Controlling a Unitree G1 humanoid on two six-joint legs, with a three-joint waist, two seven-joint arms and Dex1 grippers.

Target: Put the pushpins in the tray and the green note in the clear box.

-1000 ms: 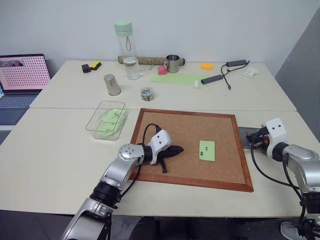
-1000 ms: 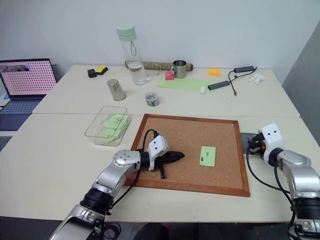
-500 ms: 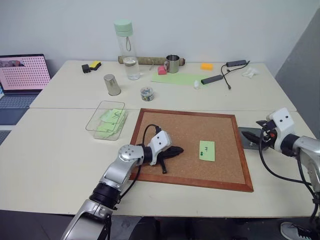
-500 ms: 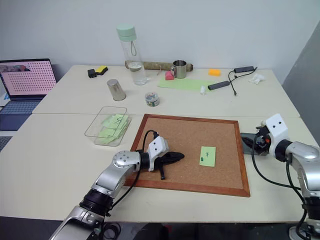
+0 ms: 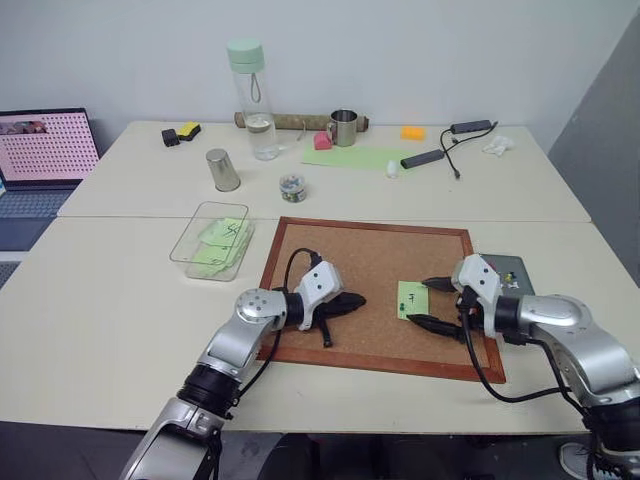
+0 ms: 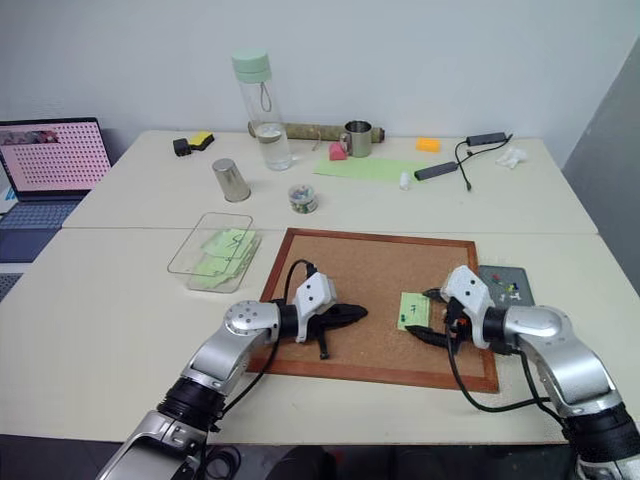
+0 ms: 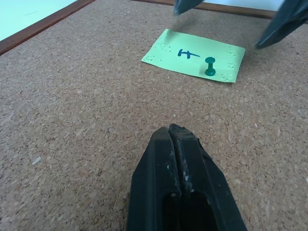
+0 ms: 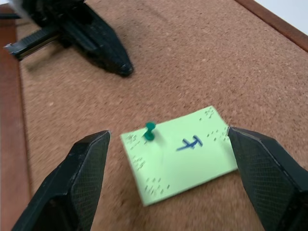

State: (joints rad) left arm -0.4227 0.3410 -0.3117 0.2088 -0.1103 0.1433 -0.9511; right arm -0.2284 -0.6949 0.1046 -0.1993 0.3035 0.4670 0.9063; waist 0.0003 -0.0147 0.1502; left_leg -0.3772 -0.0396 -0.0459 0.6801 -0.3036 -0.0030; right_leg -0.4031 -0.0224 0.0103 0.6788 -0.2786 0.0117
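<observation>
The green note (image 5: 411, 298) lies flat on the corkboard (image 5: 370, 255), held by a green pushpin (image 7: 210, 67) near one short edge. My right gripper (image 5: 432, 303) stands open over the board's right part. Its wide-spread fingers flank the note and pin (image 8: 149, 132) without touching them. The dark grey tray (image 6: 520, 275) sits just right of the board, with a tiny reddish speck in it. My left gripper (image 5: 350, 300) is shut and empty, held just above the cork left of the note. The clear box (image 5: 183, 248) stands left of the board with pale green papers inside.
At the back of the table stand a tall bottle (image 5: 252, 95), a metal cup (image 5: 223, 170), a small jar of pins (image 5: 293, 186), a mug (image 5: 345, 127), a pale-green sheet (image 5: 360, 157) and cables (image 5: 450, 150). A laptop (image 5: 45, 150) sits far left.
My right gripper opened at the tray, then swung left onto the corkboard and now straddles the green note. The left gripper stayed still and shut.
</observation>
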